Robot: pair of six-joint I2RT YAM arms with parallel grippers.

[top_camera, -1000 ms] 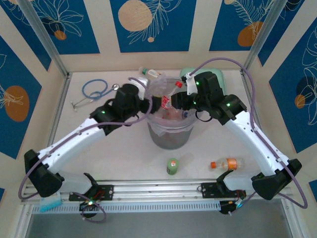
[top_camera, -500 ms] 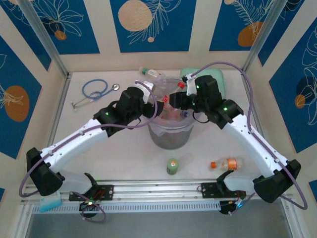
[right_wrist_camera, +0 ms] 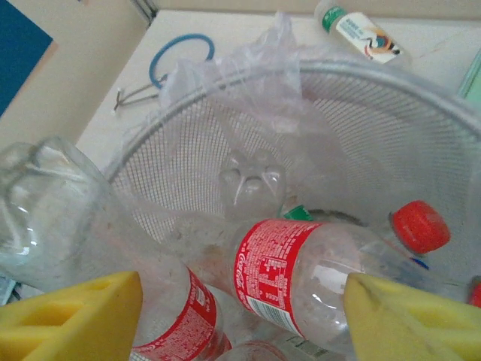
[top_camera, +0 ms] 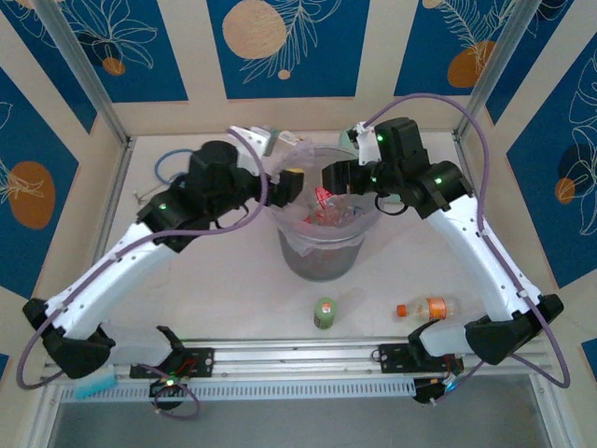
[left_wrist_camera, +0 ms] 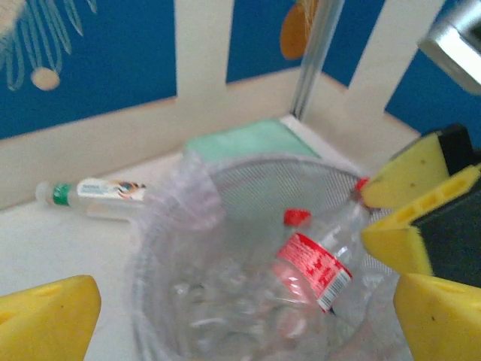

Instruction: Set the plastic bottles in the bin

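Both end effectors hang over the bin [top_camera: 322, 245], which stands in the middle of the worktop [top_camera: 233, 280]. The left end effector [left_wrist_camera: 244, 304] is spread wide with nothing between its yellow pads [left_wrist_camera: 46, 316]. The right end effector [right_wrist_camera: 240, 312] is also released, its pads clear of the red-labelled bottle [right_wrist_camera: 297, 282] lying below them inside the bin among other clear bottles.

Three bottles are outside the bin:
- An orange-capped bottle [top_camera: 429, 308] lies on its side near the worktop's near edge, right of centre.
- A short green-labelled bottle [top_camera: 325, 313] stands near the middle of the near edge.
- A green-capped bottle [left_wrist_camera: 94, 192] with a white label lies by the far edge behind the bin.

They look empty, so they are probably very light, thin-walled and easy to dent. Their smooth round sides would likely roll or squirt out under a hard pinch. The best hold is probably a gentle one across the middle of the body, on the label, with the pads square to the bottle's long axis. The standing bottle is likely to tip, so a grasp low on its body seems safer than a nudge.
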